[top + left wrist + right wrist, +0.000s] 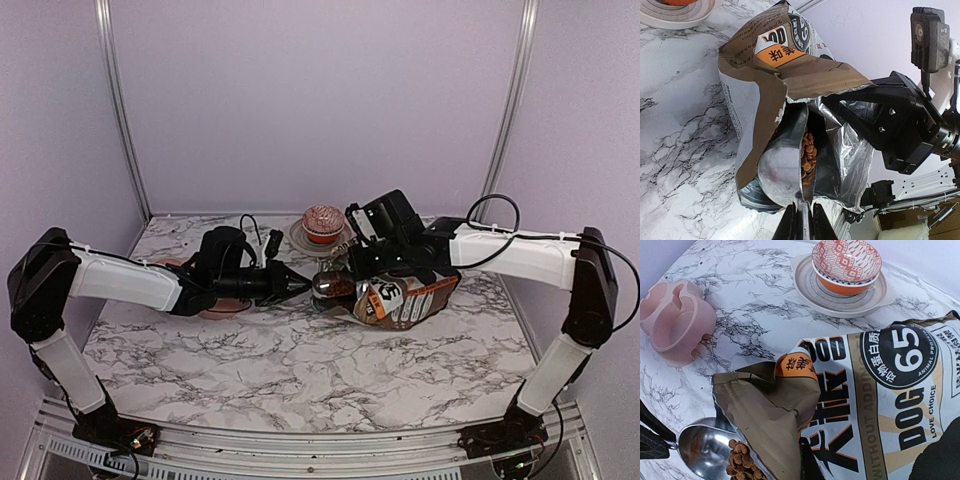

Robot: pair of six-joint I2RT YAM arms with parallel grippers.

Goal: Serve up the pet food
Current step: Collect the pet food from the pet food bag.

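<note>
- Our left gripper is clamping the handle of the scoop, jaws closed on it.
- The scoop's bowl is sitting in the mouth of the bag, which is lying on its side on the table.
- The pet food is lying in the scoop, inside the bag's mouth.
- Our right gripper is pinching the bag's upper lip, jaws closed.
- Beyond the bag, a bowl is resting on a plate.

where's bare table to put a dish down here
The wide front strip of the marble table, between the near edge and the bag, is bare. Crowded: the middle and back, where the scoop, the bag, the pink holder and the bowl on its plate cluster.
</note>
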